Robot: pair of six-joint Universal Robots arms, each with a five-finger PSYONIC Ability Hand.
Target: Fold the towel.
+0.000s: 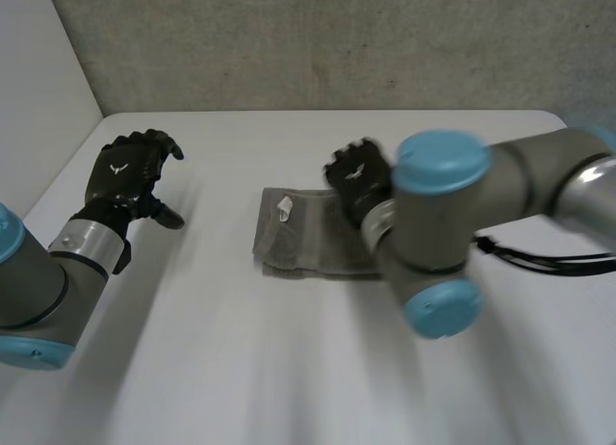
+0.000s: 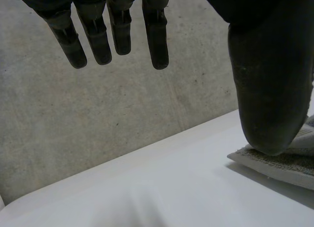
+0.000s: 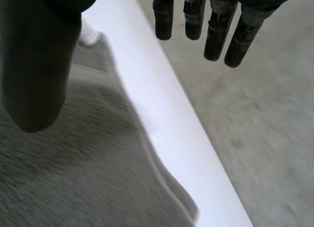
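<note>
Table (image 1: 289, 368) has the grey towel (image 1: 308, 243) lying around its middle, a bit toward the far edge, and it looks already doubled into a neat rectangle. Right hand (image 1: 358, 175) moves fast over the middle of its far edge, fingers straight, gripping nothing, probably kept clear so the fold sits flat. Left hand (image 1: 130, 170) hangs relaxed near the left edge, well apart. Little white tag (image 1: 285, 209) faces up.
</note>
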